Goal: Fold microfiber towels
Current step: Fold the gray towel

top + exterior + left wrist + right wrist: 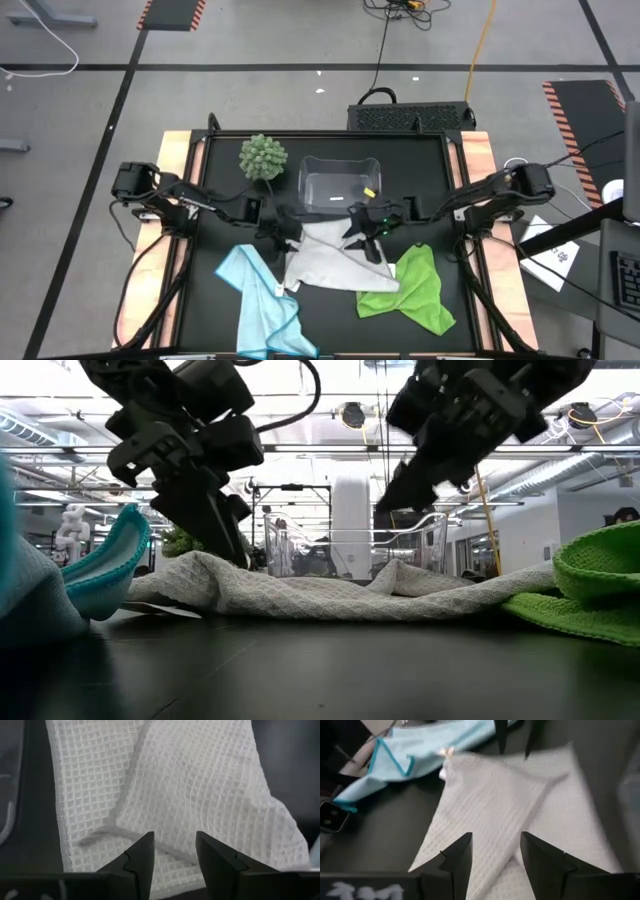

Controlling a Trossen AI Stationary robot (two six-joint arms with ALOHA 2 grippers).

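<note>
The white towel (pixel 325 262) lies crumpled on the black table between both grippers, one part folded over on a slant (pixel 490 800). The light blue towel (pixel 262 305) lies bunched to its left and the lime green towel (pixel 410 290) to its right. My left gripper (pixel 174 842) stands open low over the white towel's far left part. My right gripper (pixel 496 842) is open above the towel's far right part and clear of it (pixel 395 495). My left gripper comes at the white towel's far left hump (pixel 205 565) slanting down from the far left, with its fingers apart. The hump hides the fingertips in the low view, so I cannot tell whether they touch the cloth.
A clear plastic bin (pixel 340 185) stands just beyond the grippers at the table's far middle. A round green spiky plant (pixel 262 157) sits to its left. Bare black table shows along the near edge (pixel 320 670) and at the far right.
</note>
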